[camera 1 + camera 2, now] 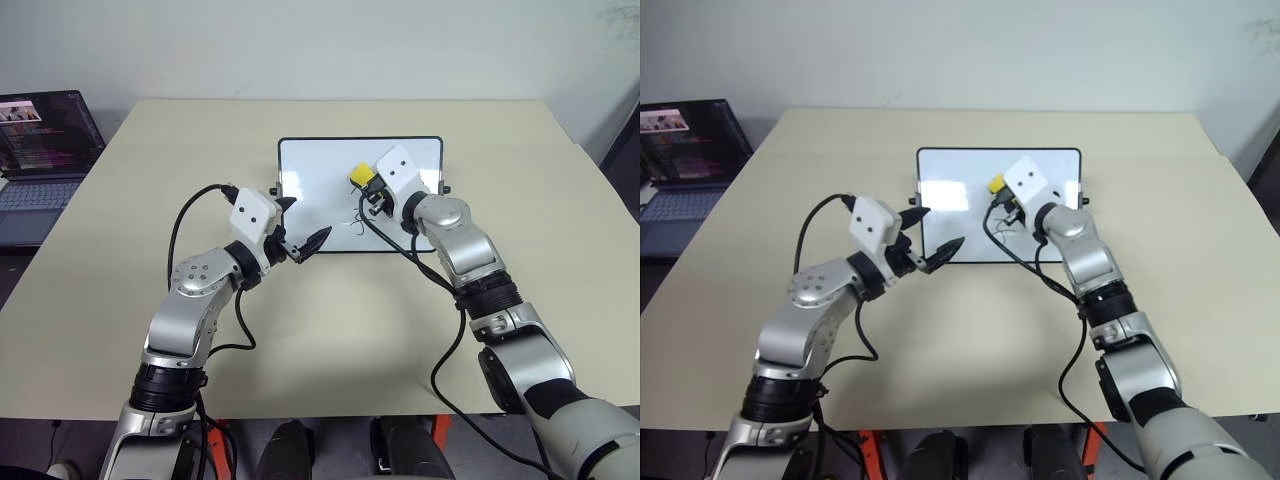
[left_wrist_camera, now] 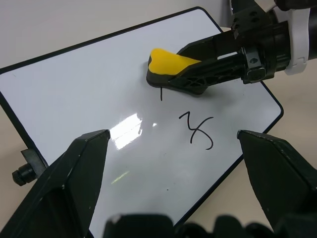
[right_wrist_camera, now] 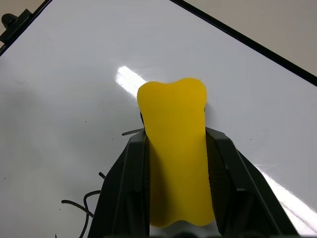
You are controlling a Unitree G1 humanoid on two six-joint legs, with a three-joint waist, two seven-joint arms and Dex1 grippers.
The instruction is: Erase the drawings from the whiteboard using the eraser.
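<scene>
We see a beige tabletop (image 1: 330, 330) carrying everything, with a laptop (image 1: 40, 160) at its far left corner, screen lit, well apart from the work area.

The whiteboard (image 1: 320, 165) lies flat near the tabletop's middle, toward the far side: white glossy face, thin black frame, small black knobs on its side edges. We read glare patches on the face.

Right arm reaches over the whiteboard from the right. Right pincer (image 3: 173, 163) is clamped down on the eraser (image 3: 174, 148), one black finger on each long side of the yellow block. We see the eraser in the head view (image 1: 360, 176) over the whiteboard's centre-right area. In the left wrist view its dark underside sits against the white face, yellow top up.

Left arm comes in from the left, its left pincer (image 2: 171, 148) spread wide and holding nothing, fingertips near the whiteboard's near-left corner. One fingertip points at the near edge; we cannot tell if it touches the frame.

The drawings (image 2: 195, 130) remain on the whiteboard: a curly black stroke plus a short vertical stroke right beside the eraser's edge. In the head view they sit at the near side of the whiteboard, just beside the right wrist. In the right wrist view we see a few thin black strokes next to the pincer's finger.
</scene>
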